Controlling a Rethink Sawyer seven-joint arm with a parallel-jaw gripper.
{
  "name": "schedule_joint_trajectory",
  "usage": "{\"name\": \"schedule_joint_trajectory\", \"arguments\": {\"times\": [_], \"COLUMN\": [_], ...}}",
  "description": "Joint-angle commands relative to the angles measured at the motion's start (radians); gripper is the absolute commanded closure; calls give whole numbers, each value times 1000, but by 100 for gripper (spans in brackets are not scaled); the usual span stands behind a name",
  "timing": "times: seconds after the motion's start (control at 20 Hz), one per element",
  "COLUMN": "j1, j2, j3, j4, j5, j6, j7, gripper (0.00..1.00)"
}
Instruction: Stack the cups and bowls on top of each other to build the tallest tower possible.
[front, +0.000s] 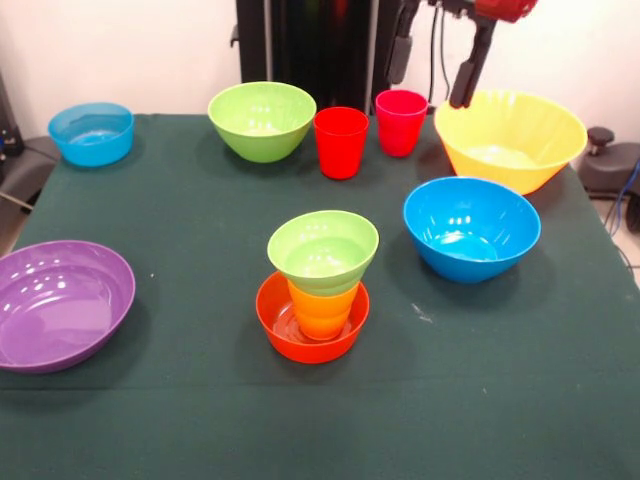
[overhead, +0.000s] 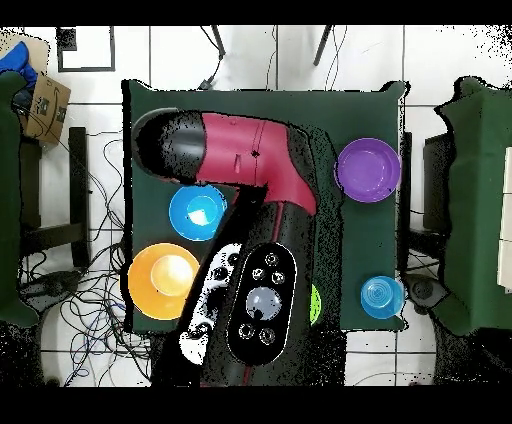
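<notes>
Left of the red cup (front: 341, 141) a green bowl (front: 262, 119) waits; nearer the camera stands the tower (front: 318, 282), three high. Rightward, the claw (front: 466, 80) hangs behind, its fingers open. That cup should go on next, lowered squarely.

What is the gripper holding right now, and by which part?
Nothing that shows. Both dark fingers and part of the red hand of the gripper are visible, hanging above the table by the large yellow bowl, with no cup or bowl on it. The gripper is open.
</notes>
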Motion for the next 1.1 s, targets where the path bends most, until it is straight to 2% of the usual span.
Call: {"name": "schedule_joint_trajectory", "arguments": {"times": [0.05, 0.55, 1.1], "j1": [-18, -15, -56], "j2": [20, 33, 36], "j3": [126, 110, 145], "j4": [145, 185, 257], "j5": [-84, -124, -136], "j6": [-45, -101, -193], "j7": [-109, -65, -91], "gripper": [0, 0, 0]}}
